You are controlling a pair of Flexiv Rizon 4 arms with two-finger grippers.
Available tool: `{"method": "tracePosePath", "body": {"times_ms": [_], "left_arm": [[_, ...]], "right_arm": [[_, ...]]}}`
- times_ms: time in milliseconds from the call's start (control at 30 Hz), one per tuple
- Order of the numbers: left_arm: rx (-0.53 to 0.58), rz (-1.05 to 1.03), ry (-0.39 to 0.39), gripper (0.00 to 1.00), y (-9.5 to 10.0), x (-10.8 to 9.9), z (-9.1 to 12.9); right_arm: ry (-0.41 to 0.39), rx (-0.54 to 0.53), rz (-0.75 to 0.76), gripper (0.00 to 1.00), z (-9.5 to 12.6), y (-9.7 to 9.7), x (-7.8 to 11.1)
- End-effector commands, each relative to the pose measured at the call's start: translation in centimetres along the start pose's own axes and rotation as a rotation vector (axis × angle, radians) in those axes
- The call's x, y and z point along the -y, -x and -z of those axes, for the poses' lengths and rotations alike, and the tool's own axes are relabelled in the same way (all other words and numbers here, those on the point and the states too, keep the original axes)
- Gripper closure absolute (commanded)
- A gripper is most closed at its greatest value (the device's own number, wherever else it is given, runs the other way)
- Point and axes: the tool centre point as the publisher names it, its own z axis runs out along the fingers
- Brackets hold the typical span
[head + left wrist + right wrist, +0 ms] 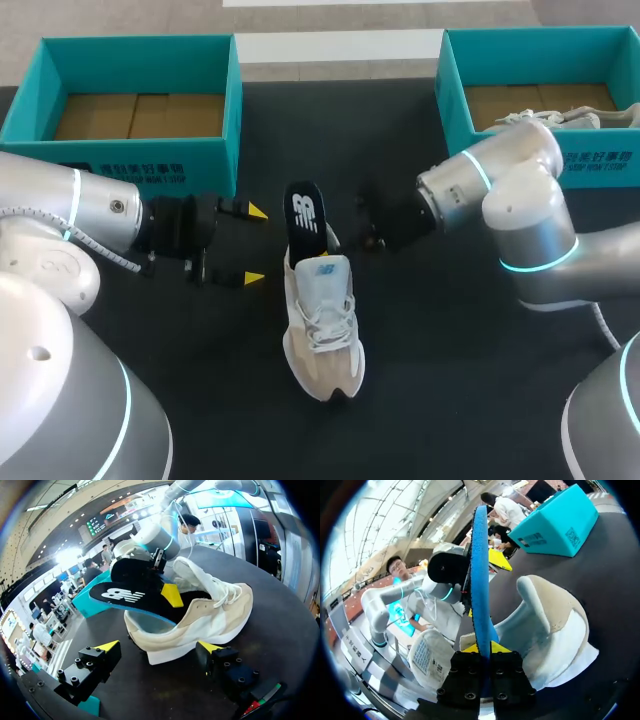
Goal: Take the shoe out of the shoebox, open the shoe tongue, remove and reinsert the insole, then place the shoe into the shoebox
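Note:
A beige and white shoe (322,325) lies on the black table, toe toward the near edge. A black insole (305,214) with a blue underside stands up out of its heel opening, its lower end still inside. My right gripper (368,228) is shut on the insole's edge; in the right wrist view the insole (480,570) runs up from between the yellow tips of that gripper (482,647), with the shoe (555,630) beside it. My left gripper (255,245) is open just left of the heel. In the left wrist view the shoe (200,625) and the insole (125,595) lie ahead of its spread fingers (107,646).
A teal shoebox (150,170) with a cardboard floor stands at the back left. A second teal shoebox (455,95) at the back right holds another pale shoe (560,118). Both arms flank the shoe closely.

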Motion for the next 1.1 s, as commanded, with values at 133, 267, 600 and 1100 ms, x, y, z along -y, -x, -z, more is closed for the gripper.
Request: {"method": "tracePosePath", "body": {"times_ms": [133, 267, 600, 1100], "left_arm": [[-0.002, 0.000, 0.003, 0.00, 0.0, 0.0, 0.0], [-0.002, 0.000, 0.003, 0.00, 0.0, 0.0, 0.0], [-0.002, 0.000, 0.003, 0.00, 0.0, 0.0, 0.0], [-0.002, 0.000, 0.003, 0.00, 0.0, 0.0, 0.0]], "right_arm": [[0.018, 0.006, -0.025, 1.00, -1.3, -0.9, 1.7], [0.014, 0.034, -0.008, 0.98, -0.5, -0.7, 1.0], [-0.013, 0.081, 0.047, 0.86, 1.6, -0.2, -1.4], [-0.031, 0.043, 0.033, 1.00, 1.5, 0.6, -2.0]]}}
